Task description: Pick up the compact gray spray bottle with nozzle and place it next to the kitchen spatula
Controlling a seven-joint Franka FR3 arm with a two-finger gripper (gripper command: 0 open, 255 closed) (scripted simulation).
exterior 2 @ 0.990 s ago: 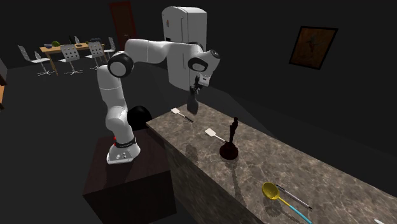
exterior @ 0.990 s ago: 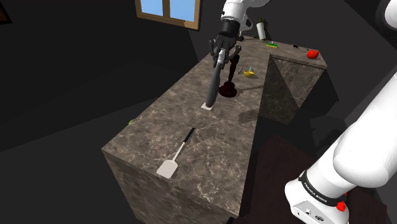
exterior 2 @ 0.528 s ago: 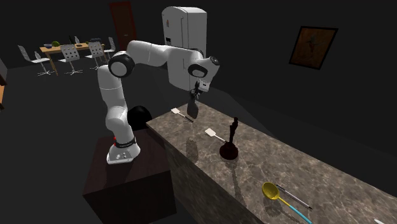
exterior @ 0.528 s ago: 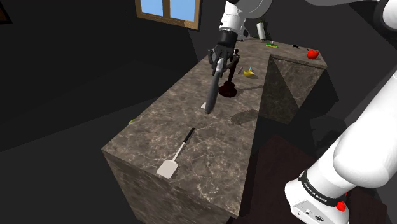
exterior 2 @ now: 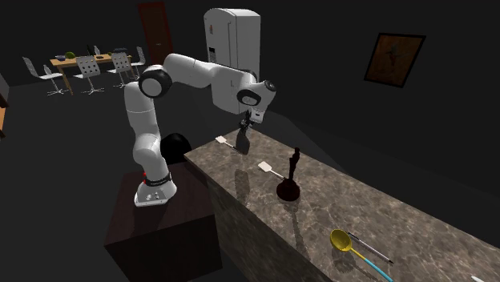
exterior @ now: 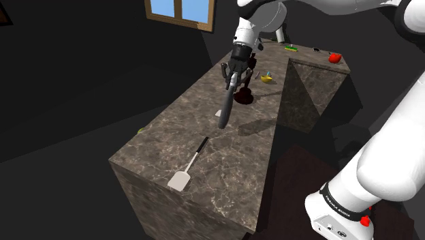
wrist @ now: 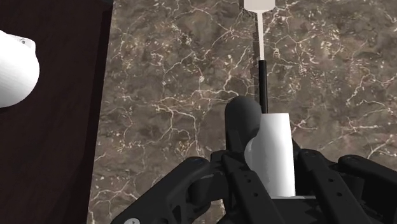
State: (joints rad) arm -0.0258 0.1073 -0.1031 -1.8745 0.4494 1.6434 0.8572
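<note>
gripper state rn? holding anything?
Gripper: shut on the spray bottle.

Shoulder cam: mounted high, beside and slightly behind the arm's base (exterior: 338, 213), which sits near right in frame. Faces down the length of the marble counter (exterior: 231, 157) toward the far window (exterior: 178, 9).

Second exterior cam: raised, at the counter's opposite end. Faces back toward the base, with the fridge (exterior 2: 234, 40) and dining table (exterior 2: 80, 60) far behind.

Wrist cam: close above the counter, looking down along the gripper (wrist: 272, 167).

Shared by all three: the counter end nearest the base, with the spatula (exterior: 189, 163).
</note>
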